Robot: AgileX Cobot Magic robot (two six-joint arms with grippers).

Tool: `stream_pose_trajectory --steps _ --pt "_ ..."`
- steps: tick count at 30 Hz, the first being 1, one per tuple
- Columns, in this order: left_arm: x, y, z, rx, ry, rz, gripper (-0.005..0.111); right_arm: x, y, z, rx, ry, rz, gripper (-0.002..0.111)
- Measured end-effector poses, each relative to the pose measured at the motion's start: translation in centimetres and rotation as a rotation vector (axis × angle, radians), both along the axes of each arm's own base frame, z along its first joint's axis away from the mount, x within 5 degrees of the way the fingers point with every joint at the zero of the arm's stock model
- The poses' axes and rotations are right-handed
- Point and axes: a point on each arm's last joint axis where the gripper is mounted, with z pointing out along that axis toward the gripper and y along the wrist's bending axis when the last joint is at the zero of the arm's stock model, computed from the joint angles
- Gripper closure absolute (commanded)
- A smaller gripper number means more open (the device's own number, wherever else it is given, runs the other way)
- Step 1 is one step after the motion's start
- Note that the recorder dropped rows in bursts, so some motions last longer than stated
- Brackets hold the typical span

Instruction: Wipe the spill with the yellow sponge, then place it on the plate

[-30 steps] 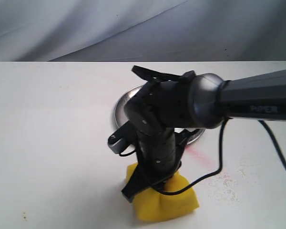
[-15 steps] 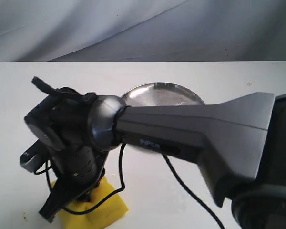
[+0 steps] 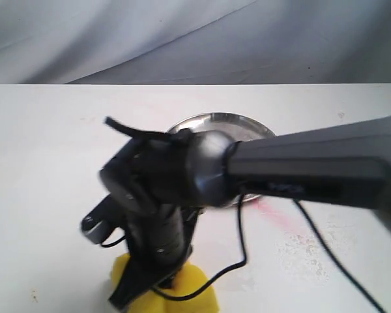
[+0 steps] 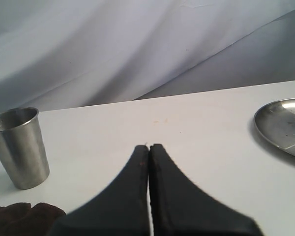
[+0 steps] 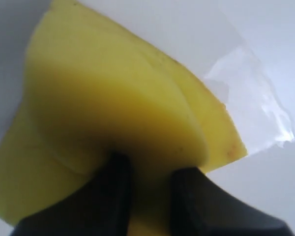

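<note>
While the right gripper [image 5: 151, 179] pinches the bright yellow rectangular foam sponge [image 5: 113, 98] on the white table [image 3: 39, 163], well apart from the round shiny silver metal plate [image 3: 212, 118], the left gripper [image 4: 148, 147] has its fingers pressed together.

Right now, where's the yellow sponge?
The bright yellow foam sponge sits low in the exterior view, pinched by the right claw, below the round silver metal plate.

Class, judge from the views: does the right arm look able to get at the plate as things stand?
Probably yes. The right gripper, shut on the yellow sponge, is low at the table close to the plate; no object shows between them, and the plate's visible part holds nothing.
</note>
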Motion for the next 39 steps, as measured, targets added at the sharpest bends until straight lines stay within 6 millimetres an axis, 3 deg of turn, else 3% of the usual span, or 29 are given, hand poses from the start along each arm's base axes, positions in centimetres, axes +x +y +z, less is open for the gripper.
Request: stream_pose_trajectory --steps 10,14,17,20,23,30,33,36,39 --pt "0.0 0.0 0.0 0.000 0.000 0.000 0.107 5.3 -15.2 0.1 -0.149 -0.032 -0.322 0.108" --pt "0.0 0.0 0.0 0.000 0.000 0.000 0.107 6.9 -18.9 0.1 -0.197 -0.025 -0.432 0.108" --pt "0.0 0.0 0.0 0.000 0.000 0.000 0.107 7.2 -19.4 0.1 -0.198 -0.017 -0.458 0.108" --pt "0.0 0.0 0.0 0.000 0.000 0.000 0.107 7.1 -18.0 0.2 -0.191 0.004 -0.428 0.108" --pt "0.0 0.0 0.0 0.000 0.000 0.000 0.107 6.9 -14.7 0.2 -0.169 0.014 -0.363 0.108" --pt "0.0 0.0 0.0 0.000 0.000 0.000 0.107 4.9 -2.7 0.3 -0.046 0.015 -0.162 0.108" --pt "0.0 0.0 0.0 0.000 0.000 0.000 0.107 3.4 1.5 0.5 -0.002 0.021 -0.067 0.108" --pt "0.0 0.0 0.0 0.000 0.000 0.000 0.107 1.4 4.0 0.7 0.027 0.033 0.026 0.108" --pt "0.0 0.0 0.0 0.000 0.000 0.000 0.107 -0.2 4.8 0.7 0.032 0.045 0.082 0.108"
